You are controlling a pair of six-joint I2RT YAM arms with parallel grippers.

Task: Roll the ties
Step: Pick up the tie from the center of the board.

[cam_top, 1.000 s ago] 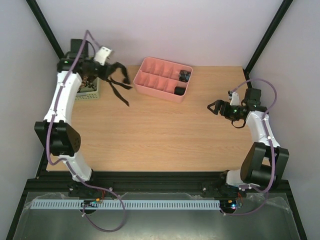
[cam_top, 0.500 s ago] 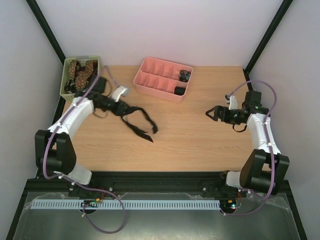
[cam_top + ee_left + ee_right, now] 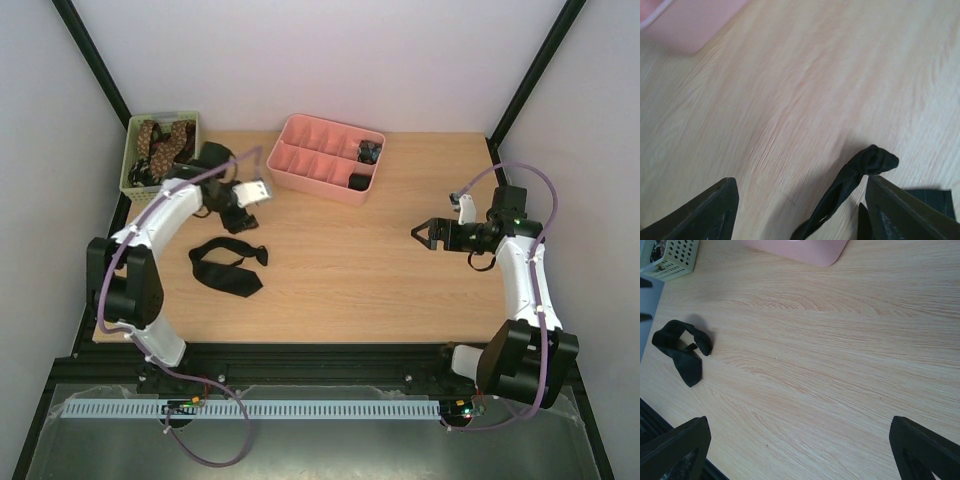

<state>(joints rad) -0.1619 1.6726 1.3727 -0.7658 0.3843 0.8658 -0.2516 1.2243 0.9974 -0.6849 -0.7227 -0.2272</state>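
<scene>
A black tie (image 3: 228, 266) lies in a loose crumpled heap on the wooden table, left of the middle. My left gripper (image 3: 240, 215) hovers just behind it, open; in the left wrist view its fingers (image 3: 715, 210) stand wide apart, and one twisted end of the tie (image 3: 860, 170) rests on the table between them, unheld. Brown spotted ties (image 3: 160, 142) fill the green basket (image 3: 127, 178) at the back left. Rolled dark ties (image 3: 369, 152) sit in the right compartments of the pink tray (image 3: 300, 128). My right gripper (image 3: 428, 233) is open and empty over the right side; its wrist view shows the black tie (image 3: 682, 347) far off.
The pink tray's corner (image 3: 685, 25) shows at the top left of the left wrist view, and the tray (image 3: 805, 250) and basket (image 3: 672, 257) lie along the top of the right wrist view. Black frame posts stand at the back corners.
My left arm swung from the basket toward the table with the black tie, opened and let it drop into a heap. The right gripper shifted slightly and stayed open.
</scene>
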